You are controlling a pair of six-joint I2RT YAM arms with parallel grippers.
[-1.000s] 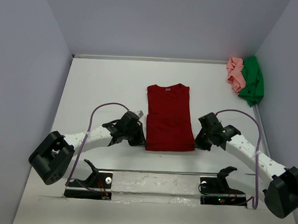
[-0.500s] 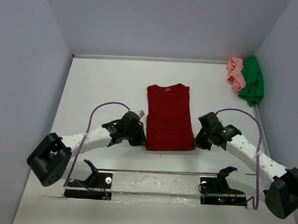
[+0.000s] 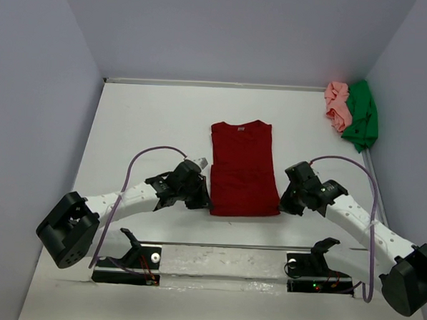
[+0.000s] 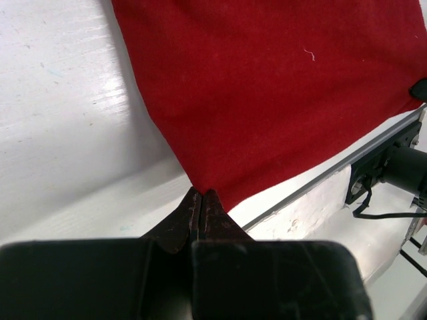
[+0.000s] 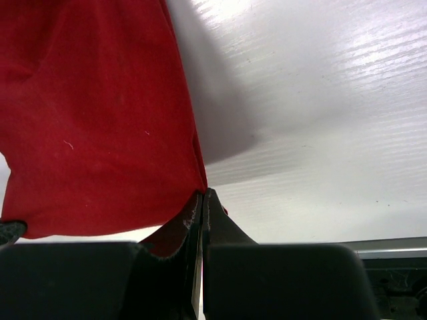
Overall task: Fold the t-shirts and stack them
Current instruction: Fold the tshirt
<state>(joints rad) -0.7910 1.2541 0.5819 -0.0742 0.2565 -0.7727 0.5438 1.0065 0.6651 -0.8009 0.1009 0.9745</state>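
The dark red t-shirt (image 3: 243, 167) lies in the middle of the table, sleeves folded in, collar at the far end. My left gripper (image 3: 205, 200) is shut on its near left hem corner; the left wrist view shows the red cloth (image 4: 280, 87) pinched at the fingertips (image 4: 197, 199). My right gripper (image 3: 283, 202) is shut on the near right hem corner; the right wrist view shows the cloth (image 5: 93, 113) caught between the fingertips (image 5: 203, 198). The pale pink t-shirt (image 3: 337, 105) and the bright green t-shirt (image 3: 363, 115) lie crumpled together in the far right corner.
A metal rail (image 3: 223, 246) with the two arm bases (image 3: 140, 259) runs along the near edge. Grey walls close in the table at the left, back and right. Purple cables (image 3: 146, 153) arch over each arm.
Both grippers stay at the hem corners. The left arm's base link has shifted slightly to the left and the right arm's elbow slightly down. The red shirt has hardly moved.
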